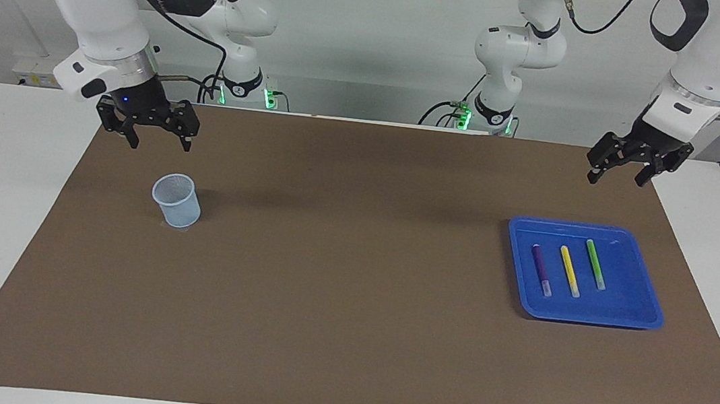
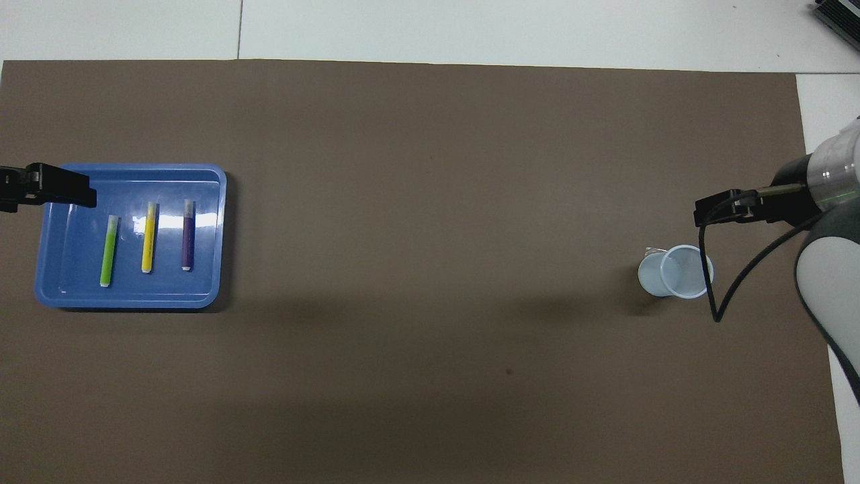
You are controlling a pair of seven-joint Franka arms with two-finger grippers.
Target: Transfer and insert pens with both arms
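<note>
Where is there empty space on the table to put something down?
The brown mat is bare between the pale blue cup and the blue tray. The tray is crowded: purple pen, yellow pen and green pen lie side by side. The left gripper and right gripper hang open, empty.

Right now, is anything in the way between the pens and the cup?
No. The pens lie in the blue tray at the left arm's end. The cup stands at the right arm's end. Only bare brown mat lies between them.
</note>
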